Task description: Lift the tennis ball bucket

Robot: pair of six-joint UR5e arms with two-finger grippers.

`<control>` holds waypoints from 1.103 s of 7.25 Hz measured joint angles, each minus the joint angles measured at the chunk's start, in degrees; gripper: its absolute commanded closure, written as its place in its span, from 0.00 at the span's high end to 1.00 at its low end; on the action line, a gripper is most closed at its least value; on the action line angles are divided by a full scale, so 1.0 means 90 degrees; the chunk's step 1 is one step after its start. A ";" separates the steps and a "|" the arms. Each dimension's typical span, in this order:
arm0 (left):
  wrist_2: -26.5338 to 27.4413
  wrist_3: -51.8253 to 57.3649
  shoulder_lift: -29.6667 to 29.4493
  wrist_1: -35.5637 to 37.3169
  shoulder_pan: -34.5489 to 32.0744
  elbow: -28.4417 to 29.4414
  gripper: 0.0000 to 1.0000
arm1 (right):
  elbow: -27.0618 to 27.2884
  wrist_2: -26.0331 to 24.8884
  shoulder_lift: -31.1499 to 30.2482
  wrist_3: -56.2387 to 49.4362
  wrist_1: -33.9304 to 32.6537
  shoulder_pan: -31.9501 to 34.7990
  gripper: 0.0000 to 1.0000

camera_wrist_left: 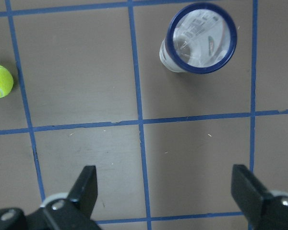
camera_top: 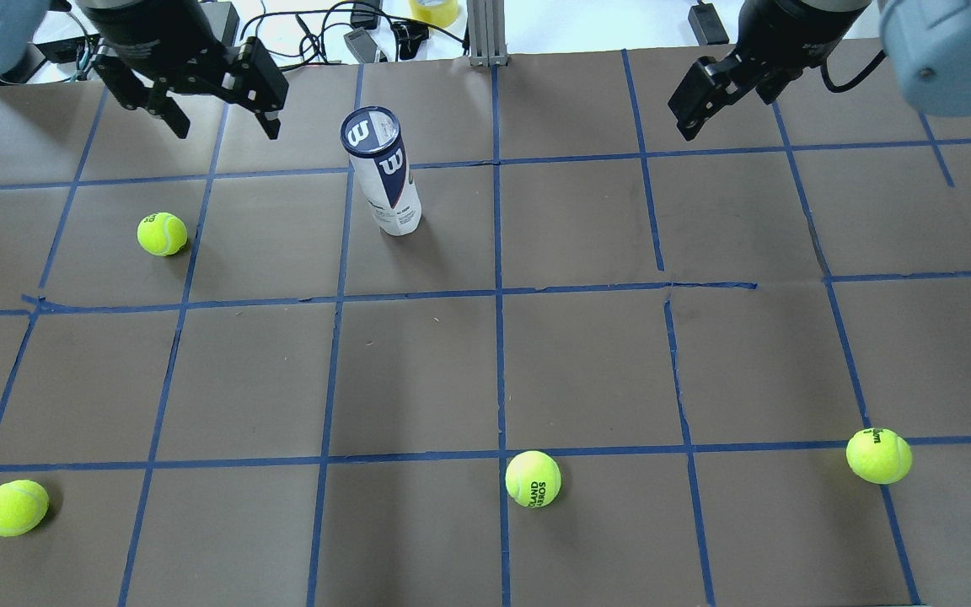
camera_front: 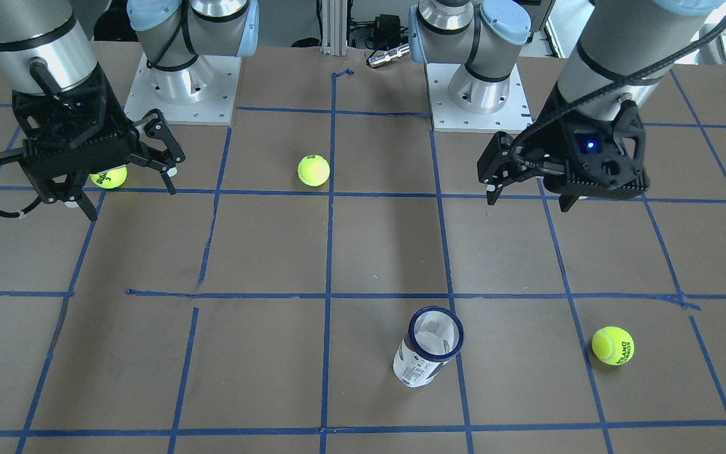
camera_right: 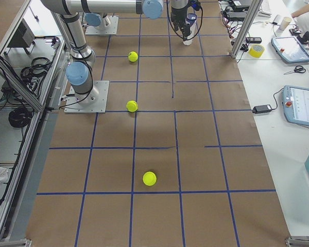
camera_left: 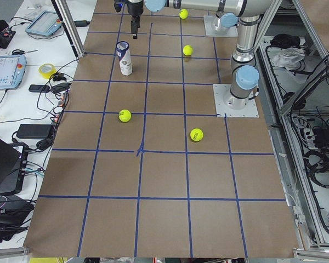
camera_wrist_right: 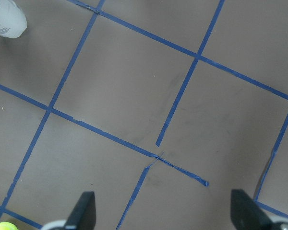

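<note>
The tennis ball bucket (camera_top: 383, 171) is a slim clear tube with a white and navy "W" label and a dark blue rim. It stands upright on the brown table, also in the front view (camera_front: 429, 348). My left gripper (camera_top: 227, 131) hangs open and empty above the table, to the left of the tube and apart from it. In the left wrist view the tube's open top (camera_wrist_left: 198, 38) lies ahead of the spread fingers (camera_wrist_left: 84, 191). My right gripper (camera_front: 130, 198) is open and empty, far off on the other side. The right wrist view shows only the tube's base (camera_wrist_right: 7, 21).
Several yellow-green tennis balls lie loose on the table: one (camera_top: 162, 233) left of the tube, others nearer the robot (camera_top: 14, 507) (camera_top: 533, 478) (camera_top: 878, 455). Blue tape lines grid the brown table (camera_top: 587, 362). Cables and tape rolls lie beyond the far edge.
</note>
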 measured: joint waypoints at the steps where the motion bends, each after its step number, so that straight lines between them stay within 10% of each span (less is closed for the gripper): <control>1: 0.0006 0.0205 0.0284 -0.0018 0.0161 -0.0342 1.00 | 0.0000 0.0000 0.0000 0.0000 0.0001 -0.0003 1.00; 8: 0.0016 -0.0160 0.0940 0.0111 0.0232 -0.1326 1.00 | 0.0000 -0.0002 -0.0071 0.0209 0.0086 -0.0005 1.00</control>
